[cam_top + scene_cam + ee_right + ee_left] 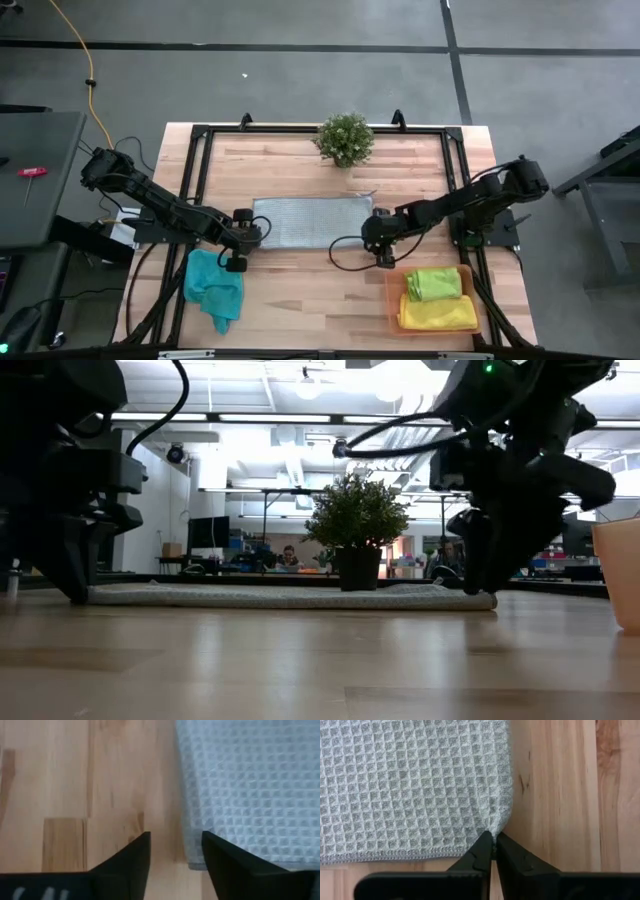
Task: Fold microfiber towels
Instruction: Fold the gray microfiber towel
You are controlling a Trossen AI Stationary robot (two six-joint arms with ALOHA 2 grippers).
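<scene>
The grey towel point(312, 221) lies flat in the middle of the wooden counter point(300, 300), in front of the little plant point(345, 138). The left gripper point(493, 851) has its fingers pressed together, pinching the towel's near left corner. The right gripper point(176, 851) sits at the near right corner with its fingers spread, holding nothing. The teal towel point(214, 288) lies crumpled near the counter's front left. The lime green towel point(434, 283) rests on a yellow towel point(440, 314) in the orange tray point(392, 300).

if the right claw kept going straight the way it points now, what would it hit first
Most likely the grey towel: the open right claw sits at its near corner, the cloth's edge just ahead between the fingers. Depth is unclear, so it might touch the table first.
</scene>
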